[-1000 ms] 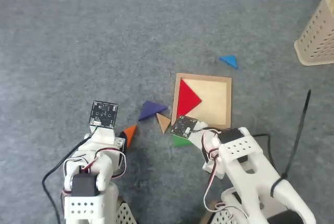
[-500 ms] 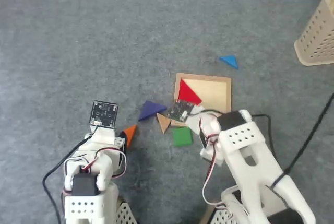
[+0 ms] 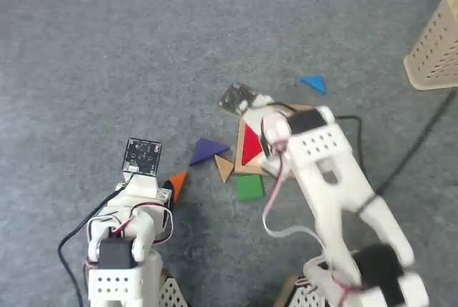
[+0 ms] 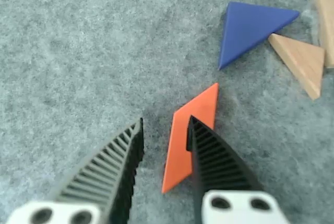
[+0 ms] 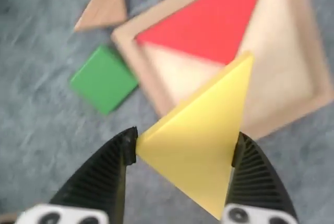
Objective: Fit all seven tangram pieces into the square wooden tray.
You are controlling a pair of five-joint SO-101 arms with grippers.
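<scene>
**Item: tangram fit, status entry**

- Right fingers: closed approx. halfway on yellow triangle, pinched flat between both tips. Long edge angled out past the tips, one corner over the tray floor.
- Wooden tray: directly beyond and below the right tips.
- Red triangle: seated in tray, past the yellow piece, one edge along the rim.
- Left fingers: part open, gripping nothing. Orange parallelogram flat on bench, long edge against inner side of one tip, part under it.
- Dark-blue triangle and tan triangle: beyond the left tips, corner to corner. Tan one just beside tray rim.
- Green square: on bench outside tray corner, off to one side of the right tips.
- Light-blue triangle: on bench past the tray, well apart from both sets of fingers.

**Progress (est.):** 1 of 7 placed, 1 in hand, 5 on bench.

**Edges/room:** bare tray floor next to red looks ample for yellow. Short edges prob. need to meet, so some rotation likely. Rim near the right tips is the catch risk. Tan and green crowd that rim from outside. Open bench elsewhere.
</scene>
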